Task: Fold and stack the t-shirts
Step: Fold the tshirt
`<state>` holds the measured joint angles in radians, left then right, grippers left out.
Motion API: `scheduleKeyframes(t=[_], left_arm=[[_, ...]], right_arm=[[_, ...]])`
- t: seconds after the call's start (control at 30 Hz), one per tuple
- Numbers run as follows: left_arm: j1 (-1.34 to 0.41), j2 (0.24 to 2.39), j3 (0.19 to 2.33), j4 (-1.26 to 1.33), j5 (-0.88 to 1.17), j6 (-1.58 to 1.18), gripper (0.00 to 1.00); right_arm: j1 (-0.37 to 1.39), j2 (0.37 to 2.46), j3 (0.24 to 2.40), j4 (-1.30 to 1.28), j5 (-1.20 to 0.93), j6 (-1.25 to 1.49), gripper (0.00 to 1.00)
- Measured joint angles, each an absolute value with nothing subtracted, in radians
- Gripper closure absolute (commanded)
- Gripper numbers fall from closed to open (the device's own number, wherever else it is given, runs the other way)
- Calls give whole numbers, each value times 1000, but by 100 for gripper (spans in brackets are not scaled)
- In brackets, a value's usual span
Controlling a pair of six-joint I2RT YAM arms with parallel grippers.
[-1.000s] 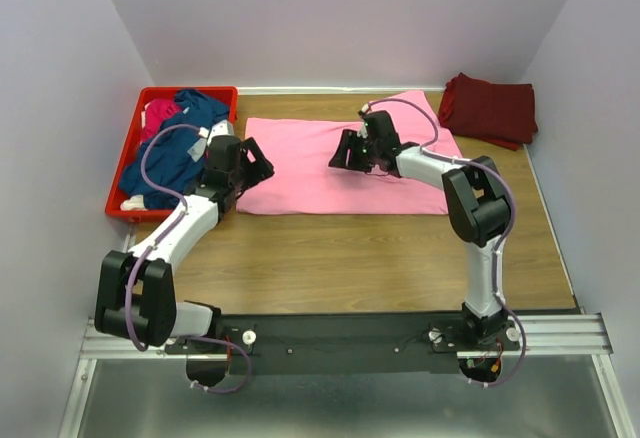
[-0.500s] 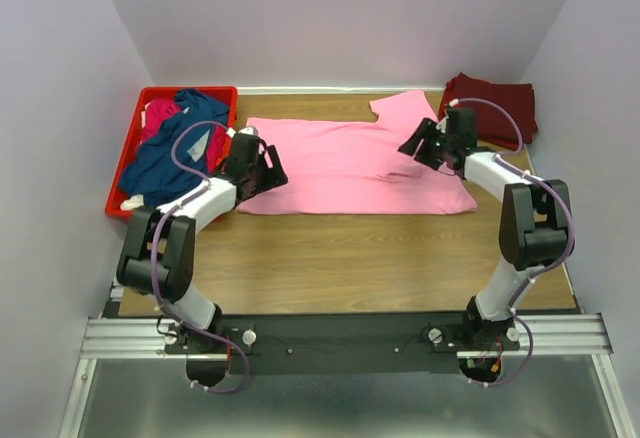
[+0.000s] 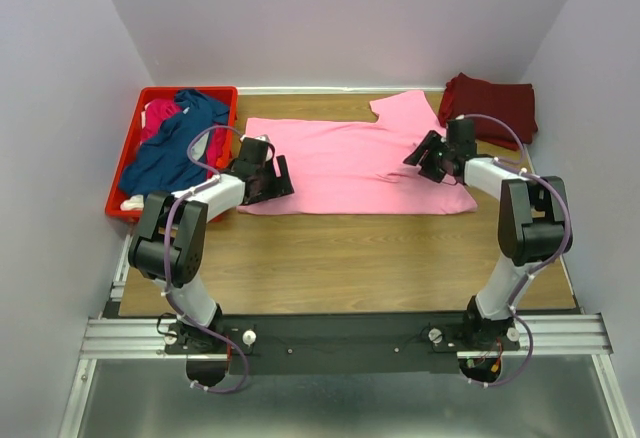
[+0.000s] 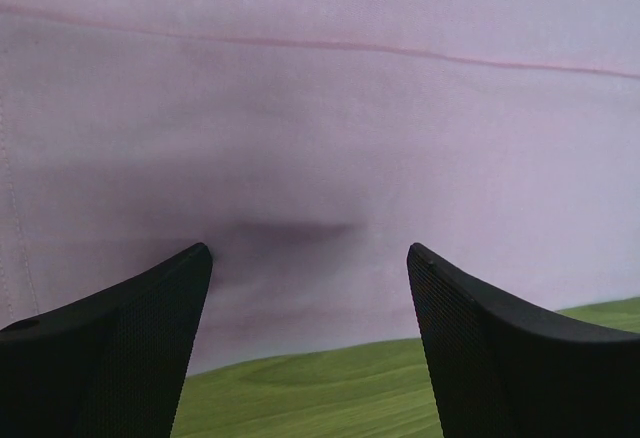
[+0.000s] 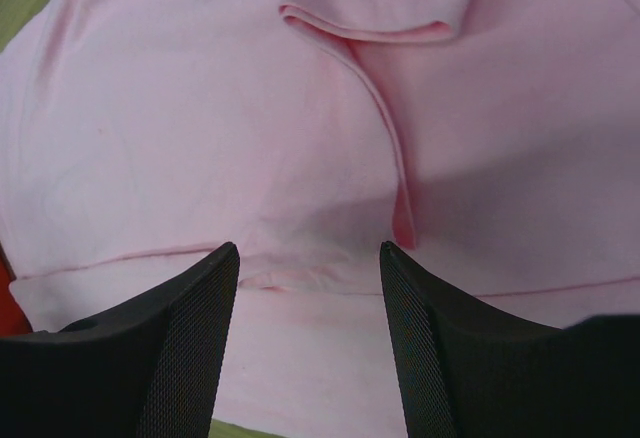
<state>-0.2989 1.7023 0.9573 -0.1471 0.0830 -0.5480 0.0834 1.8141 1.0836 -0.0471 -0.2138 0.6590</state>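
The light pink t-shirt (image 3: 350, 163) lies spread flat across the middle of the table. My left gripper (image 3: 280, 178) sits low at its near left corner, jaws open, pink cloth (image 4: 320, 128) just ahead of its fingertips (image 4: 190, 268) and under them. My right gripper (image 3: 414, 157) hovers open over the shirt's right part, above a folded sleeve (image 5: 385, 13) and a hem crease. Nothing is held by either gripper. The dark maroon t-shirt (image 3: 490, 108) lies folded at the back right. The navy t-shirt (image 3: 175, 153) and the magenta t-shirt (image 3: 158, 116) lie crumpled in the crate.
A red plastic crate (image 3: 160, 91) stands at the back left against the wall. Pale walls close in the table on three sides. Bare wood (image 3: 350, 258) runs between the pink shirt and the arms' bases.
My right gripper swung from the shirt's middle to its right side. My left gripper came down at the shirt's near left corner. A sleeve now shows at the back right.
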Motion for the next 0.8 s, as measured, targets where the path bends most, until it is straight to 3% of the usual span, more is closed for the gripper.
scheduleKeyframes(t=[0.33, 0.5, 0.67, 0.8], left_arm=[[-302, 1694, 948, -147, 83, -543, 12], [-303, 1691, 945, -148, 83, -542, 12], [-303, 1686, 939, -148, 83, -542, 12], [-304, 1681, 933, -146, 83, -542, 12]], right_arm=[[81, 1813, 1058, -47, -145, 686, 44], [81, 1820, 1058, -46, -147, 689, 62], [79, 1822, 1064, -46, -178, 672, 92], [78, 1835, 1105, -44, -208, 654, 98]])
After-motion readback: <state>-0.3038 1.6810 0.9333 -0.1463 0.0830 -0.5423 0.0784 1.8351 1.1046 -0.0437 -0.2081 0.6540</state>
